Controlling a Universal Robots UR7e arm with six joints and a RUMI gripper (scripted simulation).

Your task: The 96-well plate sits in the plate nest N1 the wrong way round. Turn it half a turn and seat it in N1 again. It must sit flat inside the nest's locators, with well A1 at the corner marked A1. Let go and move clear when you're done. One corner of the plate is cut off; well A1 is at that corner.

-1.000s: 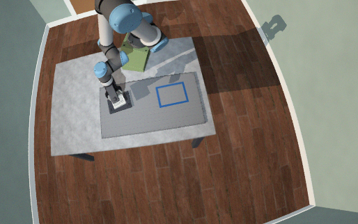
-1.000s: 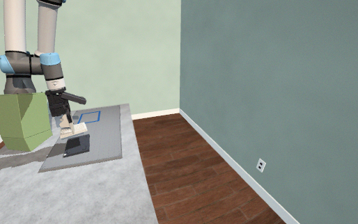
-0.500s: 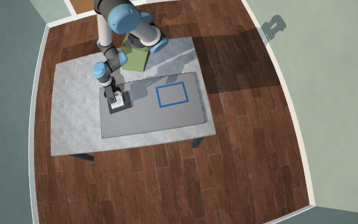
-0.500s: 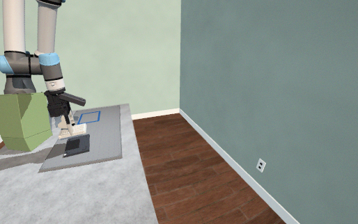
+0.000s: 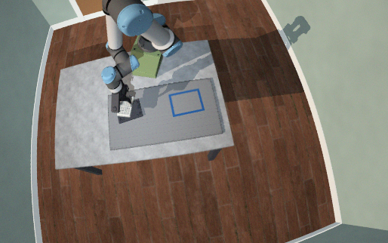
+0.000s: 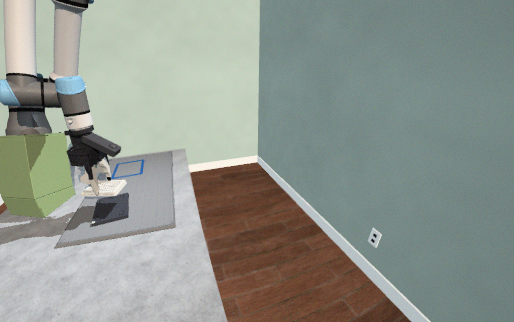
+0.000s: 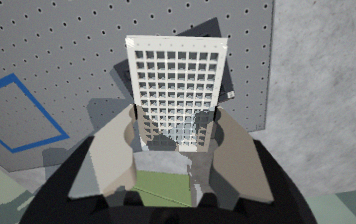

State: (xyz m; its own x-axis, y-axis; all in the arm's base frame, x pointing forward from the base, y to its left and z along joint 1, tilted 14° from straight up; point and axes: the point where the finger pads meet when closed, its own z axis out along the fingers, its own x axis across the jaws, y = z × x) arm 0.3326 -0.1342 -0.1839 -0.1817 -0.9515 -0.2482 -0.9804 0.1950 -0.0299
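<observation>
The gripper [image 7: 176, 131] is clamped on the near end of the white 96-well plate [image 7: 177, 85], one finger [image 7: 114, 150] on each long side, holding it level in the air just above the dark plate nest [image 6: 111, 209] on the grey pegboard [image 6: 150, 200].

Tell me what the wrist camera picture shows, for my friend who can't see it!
The claw grips one end of a white 96-well plate, holding it above a dark plate nest on a gray dotted board. A blue rectangle outline marks the board at left.
</observation>
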